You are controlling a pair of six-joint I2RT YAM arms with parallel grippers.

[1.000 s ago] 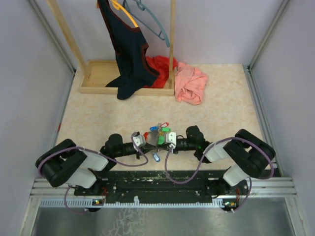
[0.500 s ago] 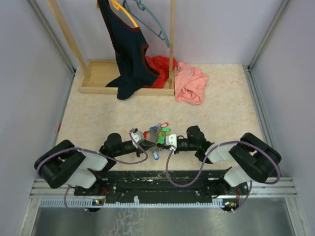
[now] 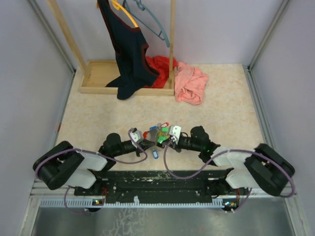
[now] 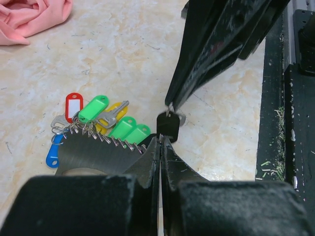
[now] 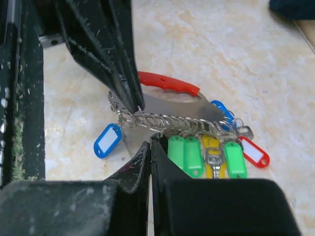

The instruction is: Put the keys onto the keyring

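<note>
**Item: my left gripper** point(image 4: 160, 142). Fingers pressed together, tips at the end of the keyring point(image 5: 170, 84) where its grey plate stops. Whether they pinch the plate or only butt against it, I cannot tell.

**Item: my right gripper** point(image 5: 150, 142). Fingers likewise pressed together, tips close to the left's, at the small ring of the dark-headed key point(image 4: 167, 125).

**Change noted.** Over the last second my right arm has swung its elbow outward and low and rolled its wrist. The left arm has barely moved, and neither pair of fingers has parted. I read this as a re-angling to work that key along the ring — not a release; the threading looks unfinished.

**Item: keyring.** Up above the table point(image 4: 123, 44), between both tips. A curved, glossy red bar over a flat, dull-grey metal plate, its lower edge strung with a tight row of thin wire rings.

**Item: keys** point(image 5: 197, 155). Fanned just beside the plate — small bright metal blades with smooth plastic tags in green, yellow, red and blue. One blue-tagged key point(image 5: 107, 140) hangs apart, at the end nearest my left fingers.
</note>
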